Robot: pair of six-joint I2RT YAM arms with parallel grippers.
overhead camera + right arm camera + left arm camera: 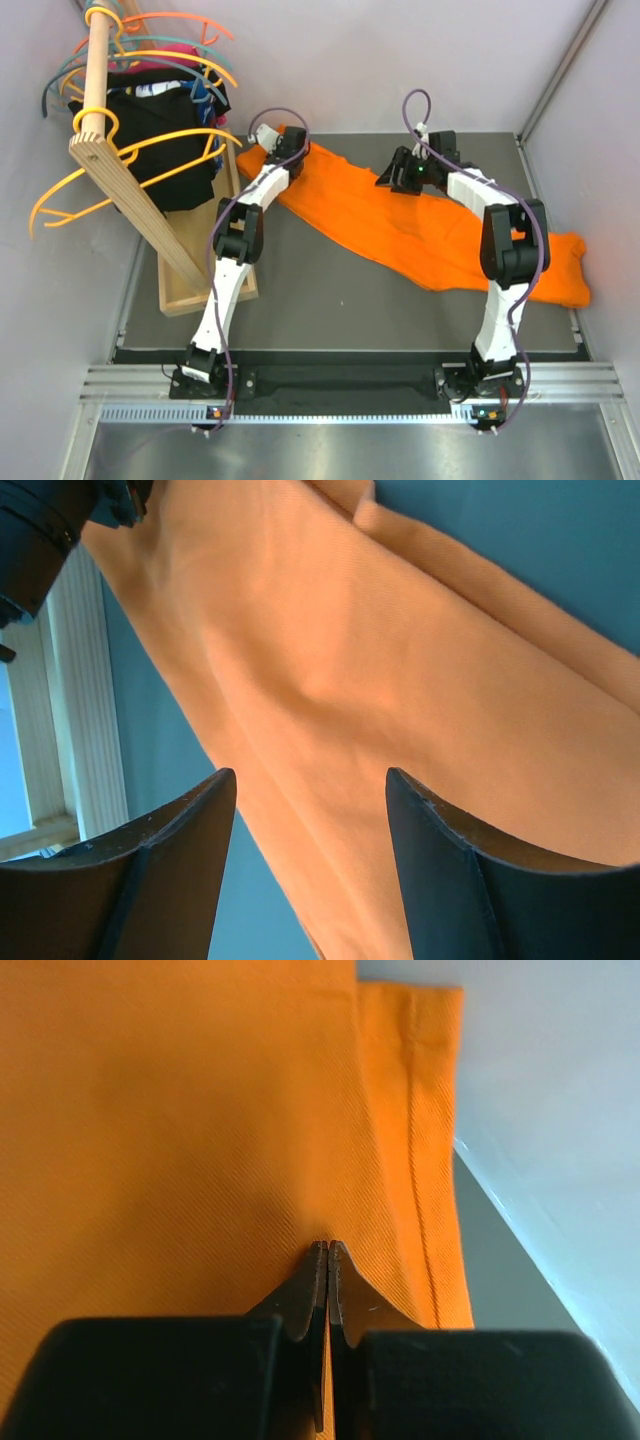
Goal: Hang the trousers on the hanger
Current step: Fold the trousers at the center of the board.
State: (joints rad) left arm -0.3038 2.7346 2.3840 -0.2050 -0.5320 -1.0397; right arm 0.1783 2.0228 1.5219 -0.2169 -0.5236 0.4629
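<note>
The orange trousers (380,232) lie flat and diagonally on the dark table, from the back left to the right edge. My left gripper (284,146) is at their back-left end. In the left wrist view it (328,1246) is shut, its tips against the cloth (180,1110) near a stitched edge, with a sliver of orange between the fingers. My right gripper (404,176) is open over the middle of the trousers, and the cloth (380,660) shows between its fingers (311,776). The amber-yellow hanger (165,138) hangs on the wooden pole at the left.
A wooden rack (130,195) with a pole (98,70) stands at the left on a wooden base (190,290). It carries black garments (160,140) and teal and coral hangers (170,45). Grey walls close in at the back and both sides.
</note>
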